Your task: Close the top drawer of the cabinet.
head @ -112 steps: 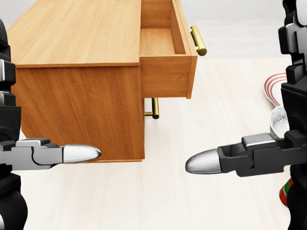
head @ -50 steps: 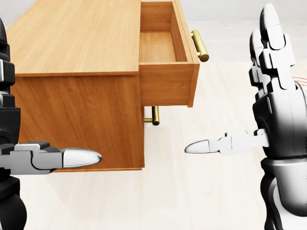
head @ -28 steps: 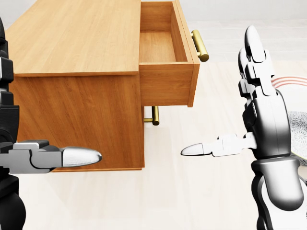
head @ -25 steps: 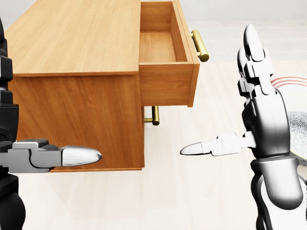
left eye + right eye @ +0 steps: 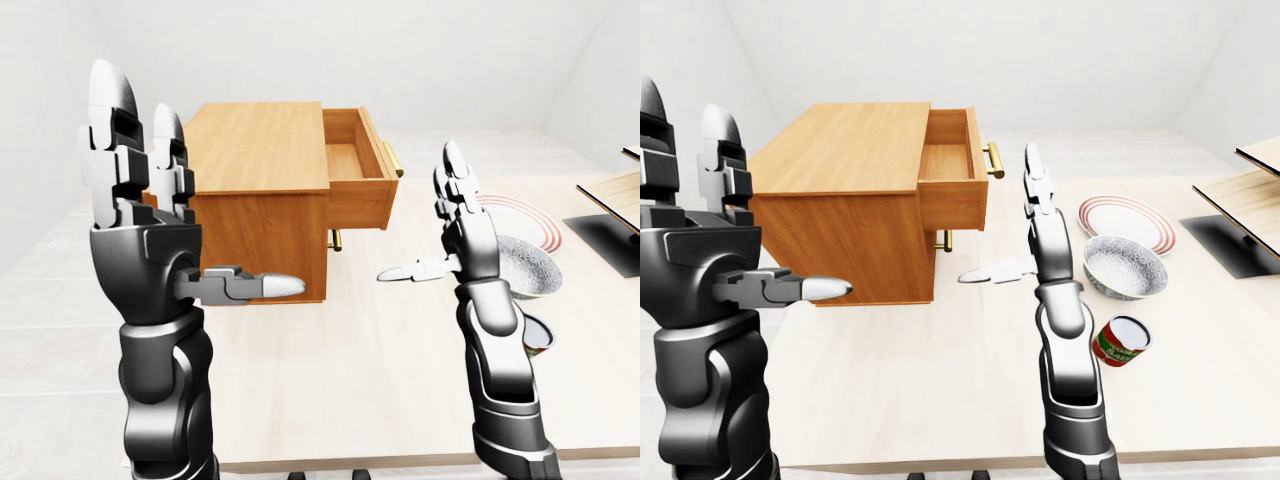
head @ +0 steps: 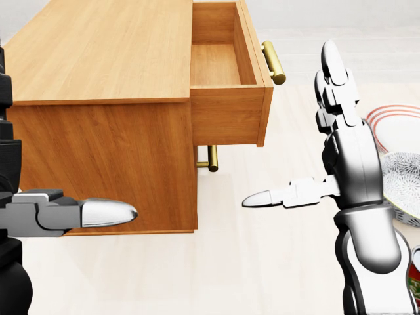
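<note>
The left hand [image 5: 140, 215] stays raised at the left of the eye views, fingers spread and empty. The cabinet [image 5: 260, 185] sits on the table [image 5: 940, 390], its top drawer [image 6: 226, 79] pulled out, brass handle [image 6: 273, 62] facing right. The right hand [image 6: 341, 131] has swung upright and drifted left toward the drawer front (open, holding nothing), so I judge a push is being lined up.

We see bright, even, diffuse light and sharp renders; the cabinet [image 5: 855, 190] casts only a faint shadow on the table [image 5: 940, 380].
</note>
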